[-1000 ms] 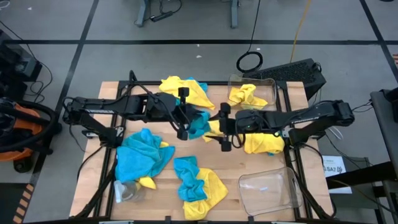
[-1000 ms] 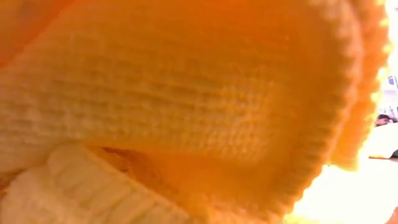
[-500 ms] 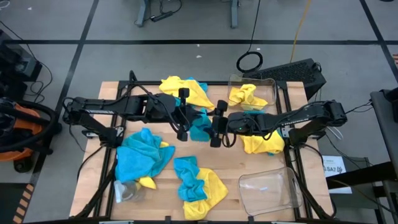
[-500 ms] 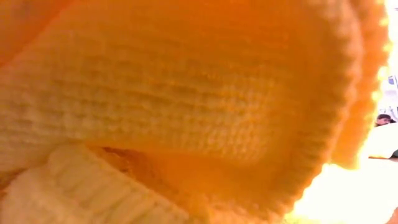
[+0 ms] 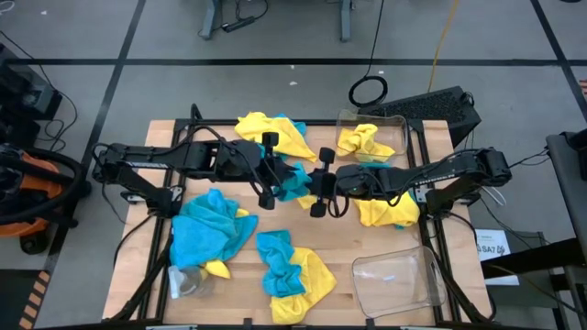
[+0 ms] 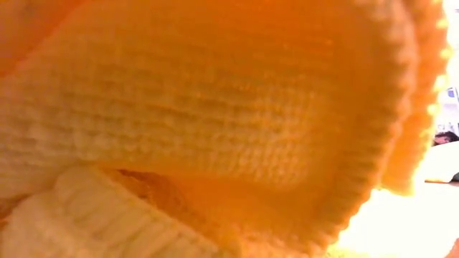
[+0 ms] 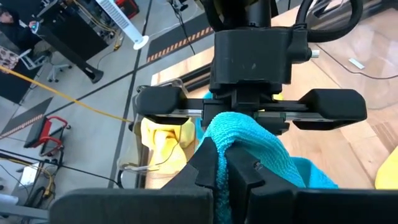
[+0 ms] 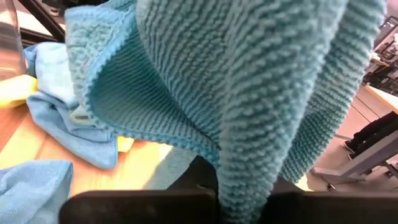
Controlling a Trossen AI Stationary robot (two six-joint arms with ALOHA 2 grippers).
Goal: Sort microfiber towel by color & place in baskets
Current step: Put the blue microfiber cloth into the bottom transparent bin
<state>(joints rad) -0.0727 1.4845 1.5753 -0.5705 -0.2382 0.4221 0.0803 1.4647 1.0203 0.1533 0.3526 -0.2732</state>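
A turquoise microfiber towel hangs bunched over the table's middle, between my two grippers. My left gripper is shut on its left side and my right gripper on its right side, the two facing each other. A yellow-and-turquoise heap lies at the far edge. A turquoise heap lies at the near left and a mixed heap near the front. A yellow towel lies under my right arm. One clear basket holds a yellow towel. The other basket stands at the near right. My left gripper pinches a bunched fold of the turquoise towel between its two fingers, coming level from the table's left. The cloth bulges out past the fingertips. My right gripper pinches the same towel's other side, level from the table's right. The cloth drapes in folds in front of its fingers and hides the contact.
A small clear round glassy object sits at the near left corner. A yellow towel fills the low view, right against that camera. Bare wood shows between the heaps and the near right basket.
My right gripper has moved toward the table's left, up to the turquoise towel held by my left gripper, and has taken hold of it. My left gripper has kept its hold.
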